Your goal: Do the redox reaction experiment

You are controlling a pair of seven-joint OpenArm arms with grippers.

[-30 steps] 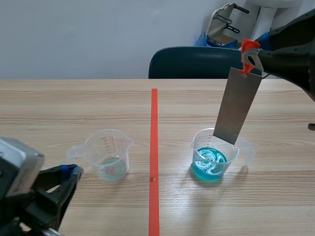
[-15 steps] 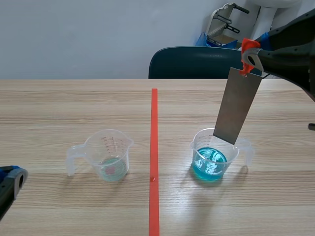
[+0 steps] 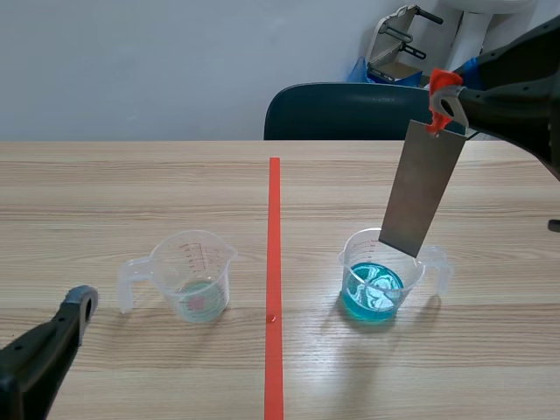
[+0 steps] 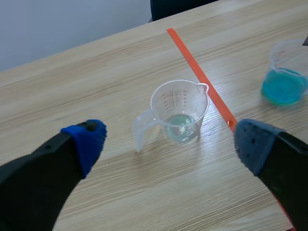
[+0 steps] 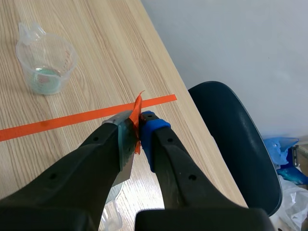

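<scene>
The right gripper point(image 5: 139, 127) is clamping a metal strip point(image 3: 423, 188) by its orange tag point(image 3: 442, 83), dangling it tilted over the blue cup point(image 3: 348, 271), while the left gripper point(image 4: 169, 138) is hovering, fingers apart, before the clear cup point(image 4: 179, 113).

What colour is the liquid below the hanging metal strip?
The liquid under the metal strip is blue with pale swirls; clearest in the scene view.
</scene>
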